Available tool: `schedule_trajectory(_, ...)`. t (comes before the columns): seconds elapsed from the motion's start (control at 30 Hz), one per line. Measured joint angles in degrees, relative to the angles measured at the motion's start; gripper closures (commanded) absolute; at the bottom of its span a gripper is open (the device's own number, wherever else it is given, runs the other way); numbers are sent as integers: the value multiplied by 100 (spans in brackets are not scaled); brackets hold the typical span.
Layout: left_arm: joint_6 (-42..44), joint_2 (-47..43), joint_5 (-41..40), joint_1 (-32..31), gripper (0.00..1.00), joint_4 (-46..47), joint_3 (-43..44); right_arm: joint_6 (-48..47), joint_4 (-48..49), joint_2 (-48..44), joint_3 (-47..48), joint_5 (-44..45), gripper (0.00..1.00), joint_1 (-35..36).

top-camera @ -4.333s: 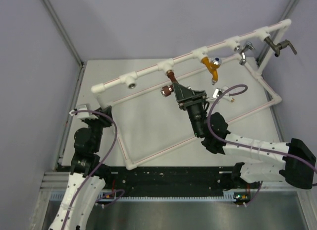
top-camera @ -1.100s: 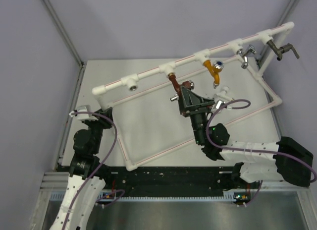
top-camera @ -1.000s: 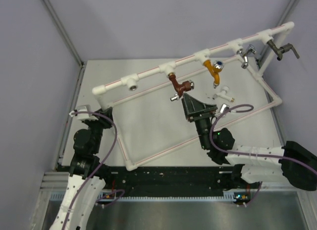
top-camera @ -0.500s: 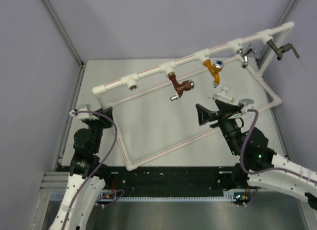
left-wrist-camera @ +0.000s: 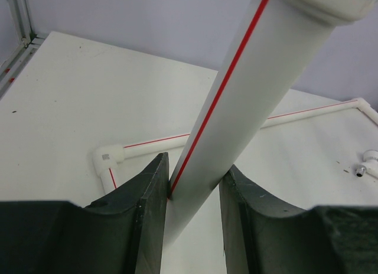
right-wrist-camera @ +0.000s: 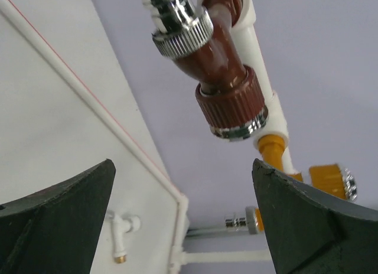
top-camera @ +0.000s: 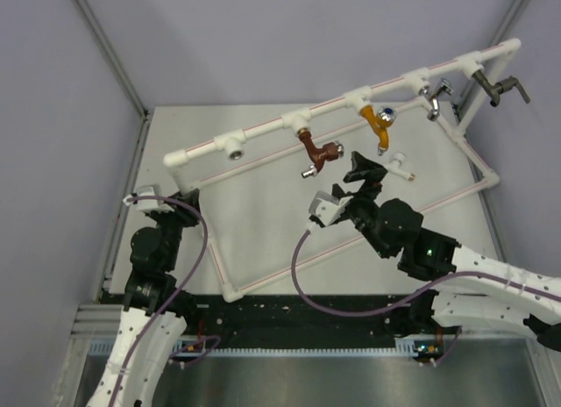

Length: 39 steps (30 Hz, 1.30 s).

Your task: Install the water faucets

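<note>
The reddish-brown faucet (top-camera: 316,150) hangs from a tee of the white pipe frame (top-camera: 263,126), and close up in the right wrist view the reddish-brown faucet (right-wrist-camera: 221,73) shows its silver tip. A white faucet (top-camera: 399,167) lies on the table inside the frame, and the white faucet (right-wrist-camera: 121,232) is also seen past my right fingers. My right gripper (top-camera: 361,173) stands open and empty between these two faucets, and the right gripper (right-wrist-camera: 183,221) touches neither of them. My left gripper (top-camera: 175,199) is shut on the frame's left pipe (left-wrist-camera: 236,103).
A yellow faucet (top-camera: 379,124), a silver one (top-camera: 434,98) and a dark one (top-camera: 500,85) hang from tees further right. One tee socket (top-camera: 232,146) at the left holds nothing. Enclosure walls and posts stand close behind the frame.
My right arm drew back from the reddish-brown faucet, swung right, then turned over; its open gripper now sits between that faucet and the white one. The left arm has not moved.
</note>
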Motion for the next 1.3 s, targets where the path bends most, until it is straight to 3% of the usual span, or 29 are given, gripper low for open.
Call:
schedule_trajectory(0.27,-2,0,2,0,100,0,0,-1902,984,323,4,-328,5,186)
schedule_trajectory(0.43,-2,0,0,0,100,0,0,-2326,1399,702,46,-518,15,216)
schedule_trajectory(0.7,-2,0,-2,0,100,0,0,-1878,2068,1250,83,-619,59,160)
schedule_trajectory(0.8,-2,0,13,0,100,2,0,-1062,2463,1263,184,-643,75,136)
schedule_trajectory(0.87,-2,0,17,0,100,2,0,-350,2618,1311,186,-660,94,136)
schedule_trajectory(0.93,-2,-2,11,0,100,2,0,673,2916,1311,186,-625,100,118)
schedule_trajectory(1.03,-7,0,4,0,100,4,0,2660,3536,1287,26,-442,100,-17)
schedule_trajectory(1.17,4,0,74,-2,100,4,0,6089,4916,1224,-673,87,99,-179)
schedule_trajectory(1.3,20,0,155,-17,100,4,0,9169,5635,1351,-1021,802,97,-201)
